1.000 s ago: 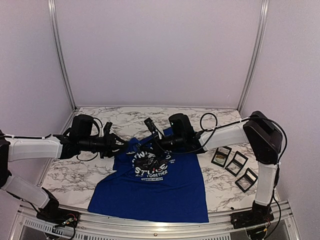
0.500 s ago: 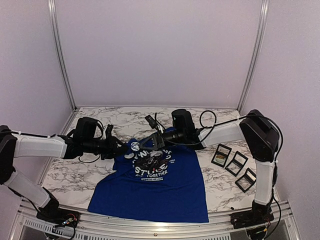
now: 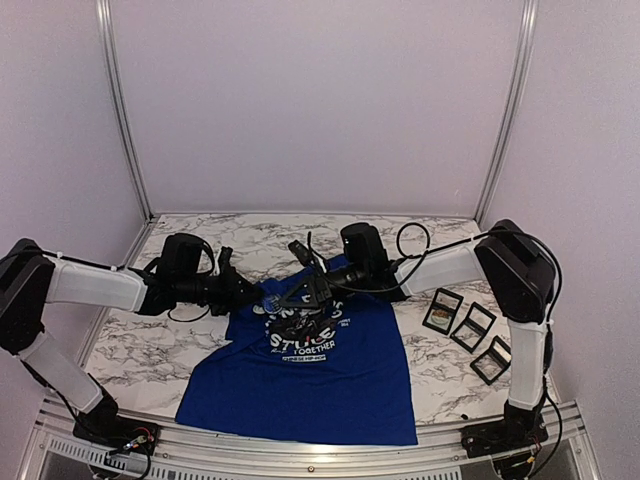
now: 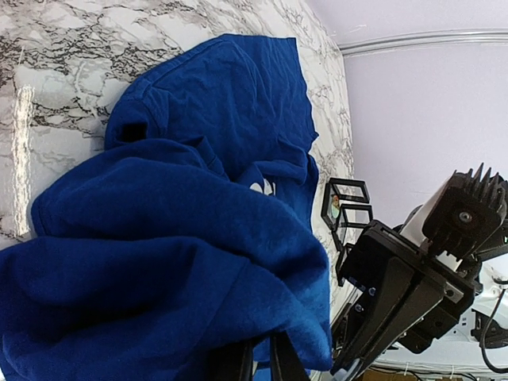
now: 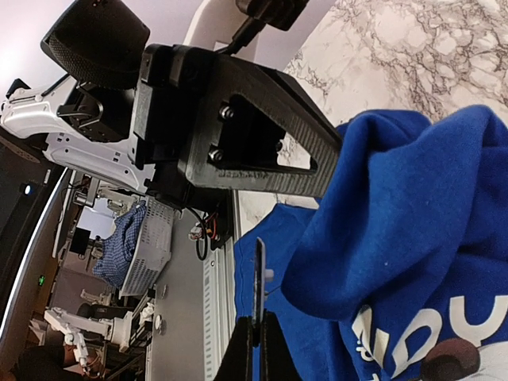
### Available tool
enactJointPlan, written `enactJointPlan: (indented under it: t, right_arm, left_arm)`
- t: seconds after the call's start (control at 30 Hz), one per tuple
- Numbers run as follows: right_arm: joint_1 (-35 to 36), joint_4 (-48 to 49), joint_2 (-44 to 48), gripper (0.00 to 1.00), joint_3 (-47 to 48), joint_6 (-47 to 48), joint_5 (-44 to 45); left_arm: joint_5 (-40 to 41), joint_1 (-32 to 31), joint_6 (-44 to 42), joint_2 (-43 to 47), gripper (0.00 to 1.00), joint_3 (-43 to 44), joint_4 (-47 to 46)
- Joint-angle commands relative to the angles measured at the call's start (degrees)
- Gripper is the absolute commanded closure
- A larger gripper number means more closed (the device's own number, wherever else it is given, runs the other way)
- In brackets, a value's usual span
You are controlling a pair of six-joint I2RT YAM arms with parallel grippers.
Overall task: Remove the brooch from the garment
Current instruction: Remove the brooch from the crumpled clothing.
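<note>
Meeting at the bunched garment (image 3: 330, 385), left claw (image 3: 257, 293) and right claw (image 3: 288, 298), seemingly closed.

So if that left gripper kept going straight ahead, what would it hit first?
The bunched blue T-shirt, already draped over the left gripper; beyond it probably the right gripper, though depth is unclear.

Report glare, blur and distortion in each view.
Top external: the frame posts lean, a wide-lens effect; light is flat. Left wrist: a glare streak on the table, the shirt sharp. Right wrist: turned sideways; shirt sharp, the room behind dim.
</note>
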State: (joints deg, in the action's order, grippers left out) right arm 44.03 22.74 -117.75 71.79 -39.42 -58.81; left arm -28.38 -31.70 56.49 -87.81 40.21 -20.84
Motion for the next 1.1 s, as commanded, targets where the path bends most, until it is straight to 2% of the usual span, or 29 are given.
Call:
enactJointPlan:
  t: [0.0, 0.33, 0.47, 0.73, 1.07]
  right_arm:
    - [-0.2, -4.2, -0.2, 1.00, -0.3, 1.7, -1.4]
    - [-0.2, -13.1, 1.2, 1.00, -0.2, 8.5, -1.4]
    - [-0.2, -16.0, 3.8, 1.00, 0.0, 12.1, 1.3]
    - [-0.1, -24.5, 12.5, 1.00, 1.5, 24.9, 16.8]
    - [2.6, -21.2, 21.5, 1.00, -1.0, 36.2, 36.5]
  left_arm:
    - [0.6, 0.2, 0.4, -1.6, 0.91, 2.0, -2.4]
    - [-0.8, 0.2, 1.4, -2.5, 0.92, 3.2, -4.2]
    - [-1.3, 0.2, 1.4, -1.9, 0.91, 3.3, -3.6]
    - [-1.5, 0.2, -2.0, 1.9, 0.82, 5.8, 4.6]
    - [-1.2, 0.2, -6.2, 6.1, 0.73, 10.9, 15.3]
